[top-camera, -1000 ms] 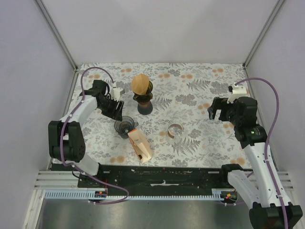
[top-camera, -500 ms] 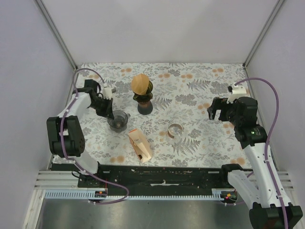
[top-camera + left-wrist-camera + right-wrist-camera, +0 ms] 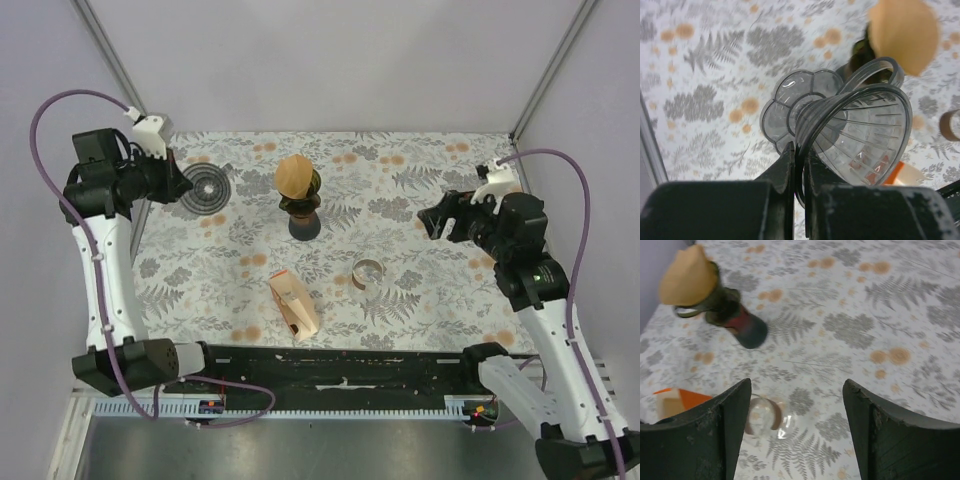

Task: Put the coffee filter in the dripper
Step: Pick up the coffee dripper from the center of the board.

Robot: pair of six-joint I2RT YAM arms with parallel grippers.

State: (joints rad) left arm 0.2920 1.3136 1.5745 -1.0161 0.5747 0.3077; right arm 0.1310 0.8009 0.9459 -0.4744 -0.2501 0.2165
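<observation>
Dripper (image 3: 205, 187), seen from above, has left mid-surface and hangs tipped at ten o'clock in the left claw (image 3: 170, 180); the coffee filter (image 3: 294, 175) caps a dark stand (image 3: 303, 224) near twelve. Left wrist: claw clenched on its rim. Right wrist: right claw (image 3: 797, 390) released, empty, facing the filter at ten o'clock, likely next.

The left gripper (image 3: 172, 183) has clamped the clear dripper (image 3: 205, 188) by its rim and lifted it from beside the orange box (image 3: 293, 305) to the far left (mouth now tipped sideways). The right gripper (image 3: 440, 222) has edged left.
</observation>
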